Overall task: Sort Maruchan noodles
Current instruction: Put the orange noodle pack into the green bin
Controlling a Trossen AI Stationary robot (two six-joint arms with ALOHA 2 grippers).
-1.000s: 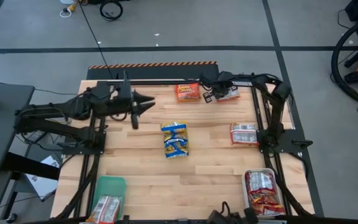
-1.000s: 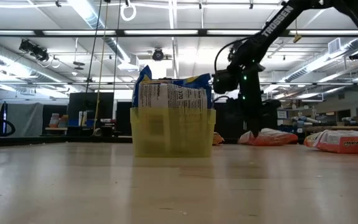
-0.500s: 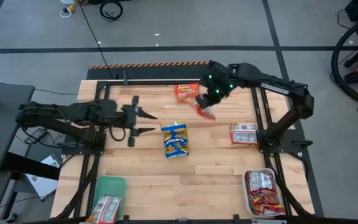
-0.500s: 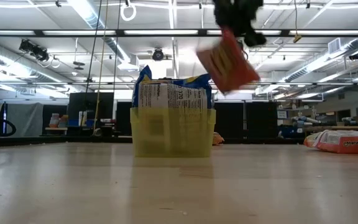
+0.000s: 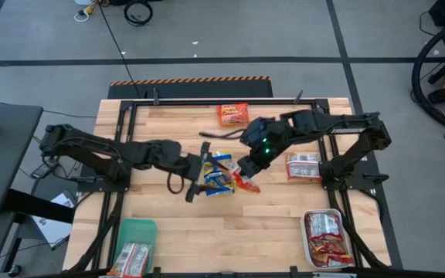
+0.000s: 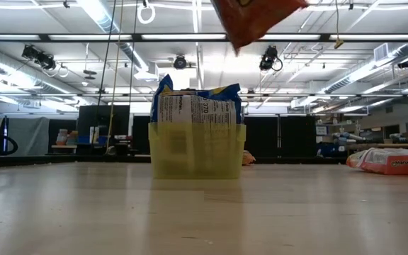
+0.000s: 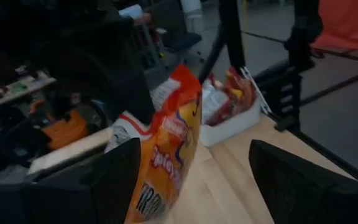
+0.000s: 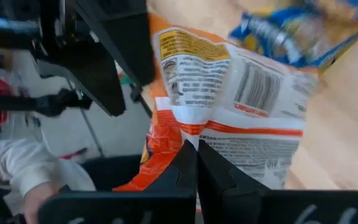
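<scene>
My right gripper [image 5: 248, 168] is shut on an orange-red Maruchan noodles packet [image 5: 247, 182], which hangs over the table's middle, just right of a yellow tray [image 5: 207, 179]. The tray holds blue-and-yellow packets [image 5: 219, 171]. In the low view, the held packet [image 6: 257, 18] shows high above the yellow tray [image 6: 197, 150]. My left gripper [image 5: 201, 167] stands open at the tray's left side and touches nothing. In the left wrist view, the orange packet [image 7: 174, 152] shows beyond its fingers. Another orange packet [image 5: 232, 114] lies flat at the far edge. A silver-white packet [image 5: 304, 165] lies to the right. My right gripper pinches the orange packet between its two fingers at the packet's edge [image 8: 185, 135], and the printed back with the barcode faces the wrist camera. The packet is lifted clear of the table. It hangs tilted below the fingers.
A white tray [image 5: 309, 232] with red packets stands at the near right corner. A green tray [image 5: 139, 228] with a silver-white packet stands at the near left. A further packet [image 6: 392, 160] lies on the table at the right of the low view.
My right gripper has lifted the orange packet off the table's far right part. It has carried the packet toward the near edge and the middle, beside the yellow tray. My left gripper has moved toward the table's right, up to the tray, and has opened wider.
</scene>
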